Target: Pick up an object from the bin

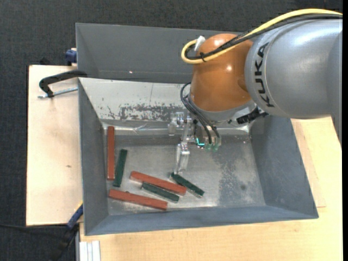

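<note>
Bin [90, 145]: grey metal with sloping walls. Its floor is scuffed, and the loose things lie mostly in the left and near part.
Arm [304, 69]: silver, coming in from the right over the bin's far right corner.
Orange cover [217, 75]: a rounded shell at the wrist with a yellow cable looping over it, hanging above the far middle of the bin.
Hand [182, 167]: it points down from under the cover to the middle of the floor, and its tip is just at the far left end of the short green bar. Whether it is released or clenched, I cannot tell. Nothing is seen grasped in it.
Near red bar [137, 199]: flat and reddish-brown, lying slantwise along the near wall, left of centre.
Left red bar [111, 152]: lies lengthwise against the foot of the left wall.
Middle red bar [157, 182]: slanted, just left of the hand's tip.
Left green bar [119, 167]: dark green, just right of the left red bar and tilted a little.
Middle green bar [160, 192]: dark green, lying alongside the near edge of the middle red bar.
Short green bar [188, 184]: dark green and slanted, lying on the floor near the middle, to the near right of the hand. It is the thing closest to the hand.
</note>
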You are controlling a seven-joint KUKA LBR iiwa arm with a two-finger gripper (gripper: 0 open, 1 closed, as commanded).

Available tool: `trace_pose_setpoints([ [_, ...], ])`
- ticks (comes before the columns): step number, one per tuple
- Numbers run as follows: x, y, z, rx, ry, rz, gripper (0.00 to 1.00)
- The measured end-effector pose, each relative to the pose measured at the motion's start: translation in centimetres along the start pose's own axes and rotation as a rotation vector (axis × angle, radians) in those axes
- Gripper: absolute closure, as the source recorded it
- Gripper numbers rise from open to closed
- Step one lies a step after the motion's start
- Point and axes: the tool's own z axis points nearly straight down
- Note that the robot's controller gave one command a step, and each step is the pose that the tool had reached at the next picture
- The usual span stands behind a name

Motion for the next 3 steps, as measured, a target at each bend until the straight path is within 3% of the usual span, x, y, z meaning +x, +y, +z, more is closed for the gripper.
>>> trace_pose_setpoints([
  [1,-0.2,0.0,-0.4,-0.001,-0.008,0.002,0.0],
  [2,0.6,1.2,2.2,0.001,-0.019,-0.153,0.0],
  [3,4.0,2.2,7.7,0.001,-0.006,-0.388,0.0],
])
